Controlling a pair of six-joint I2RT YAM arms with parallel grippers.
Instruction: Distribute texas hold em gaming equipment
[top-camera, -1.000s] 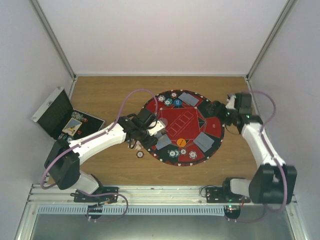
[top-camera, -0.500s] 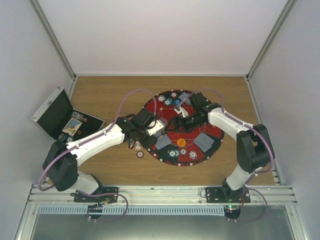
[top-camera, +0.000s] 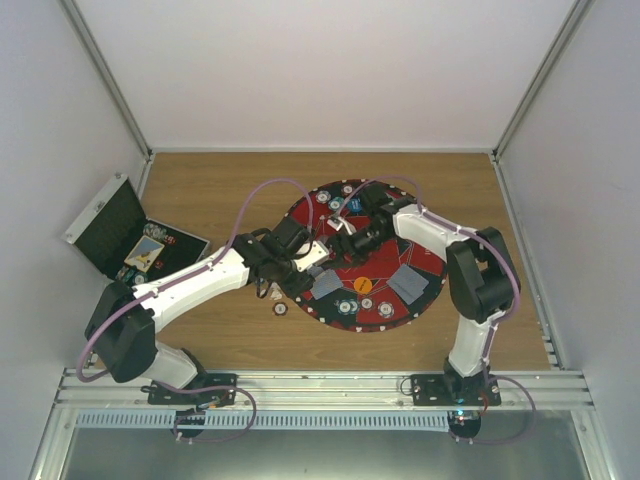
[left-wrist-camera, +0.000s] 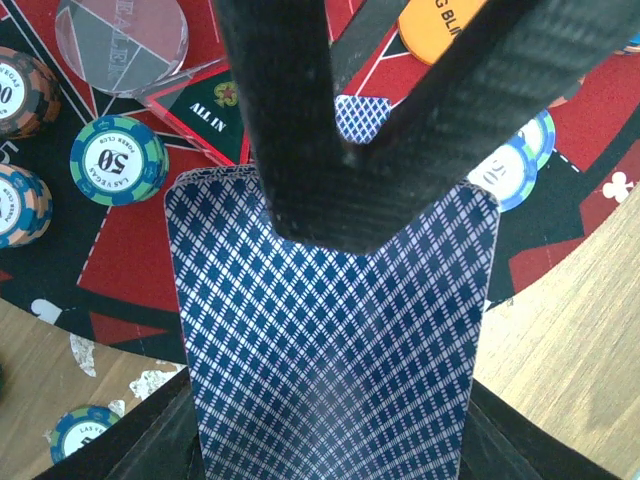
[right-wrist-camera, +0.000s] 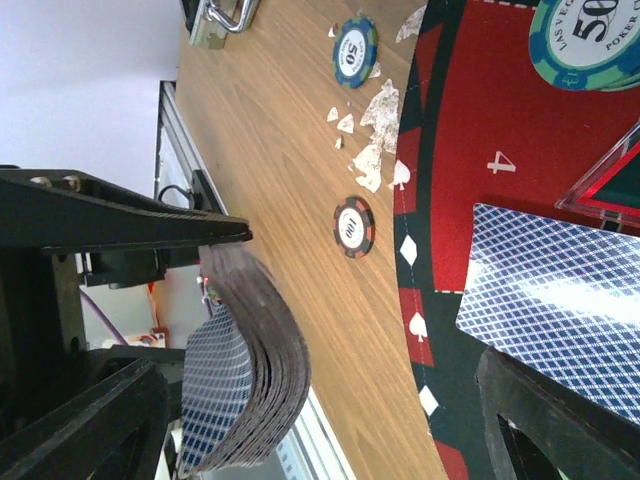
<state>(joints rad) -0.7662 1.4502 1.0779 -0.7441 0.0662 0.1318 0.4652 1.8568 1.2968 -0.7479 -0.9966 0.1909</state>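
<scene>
We hold the thick deck of blue diamond-backed playing cards (left-wrist-camera: 330, 350) clamped in the left jaws over the left rim of the round red-and-black mat (top-camera: 385, 265), its long axis aimed at the right jaws, which stand apart just beside its far end.

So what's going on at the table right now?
The left gripper is clamped on a deck of blue-backed cards over the left side of the round mat. The right gripper is open and empty, close to the deck. Face-down cards and poker chips already lie on the mat's near side. The case stands open at the far left.
</scene>
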